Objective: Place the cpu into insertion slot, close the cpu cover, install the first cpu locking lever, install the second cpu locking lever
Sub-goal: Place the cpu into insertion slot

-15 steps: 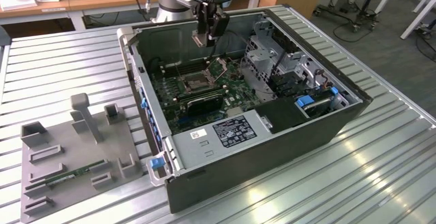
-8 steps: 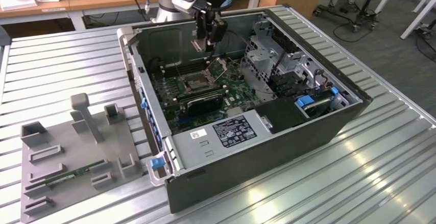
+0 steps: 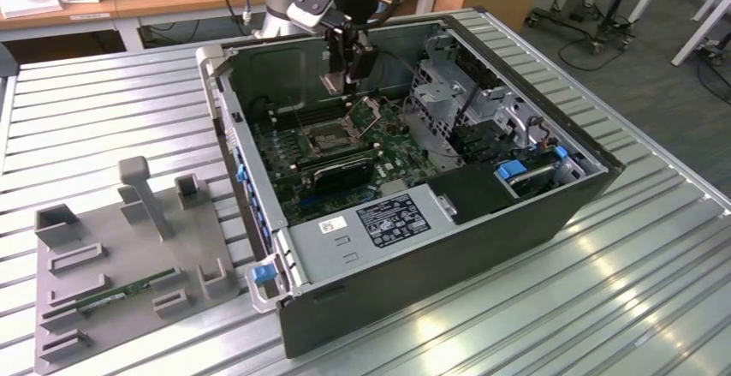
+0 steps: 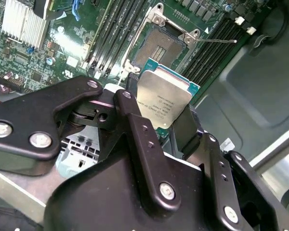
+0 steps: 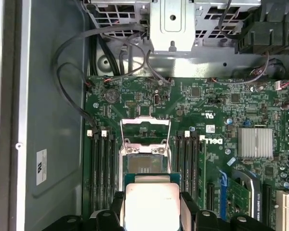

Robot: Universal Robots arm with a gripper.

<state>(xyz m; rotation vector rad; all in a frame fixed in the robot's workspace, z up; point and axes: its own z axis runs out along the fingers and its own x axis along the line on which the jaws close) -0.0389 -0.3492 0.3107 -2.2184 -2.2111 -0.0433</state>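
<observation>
- At the exterior view's lower left, a grey fixture block (image 3: 126,265) is seated on the slatted metal table (image 3: 639,290), and a green memory stick (image 3: 120,295) is laid in it.
- At the frame's centre, an open computer case (image 3: 457,222) is laid on its side, with the green board exposed.
- At the upper centre, the gripper (image 3: 348,63) (image 4: 159,115) (image 5: 151,207) is positioned over the board. In both wrist views it is clamped on the cpu (image 4: 164,98) (image 5: 151,204), which is held near the socket but apart from it.
- The insertion slot (image 3: 325,136) (image 5: 145,163) is exposed, and the cpu cover (image 5: 145,122) appears to be swung up.
</observation>
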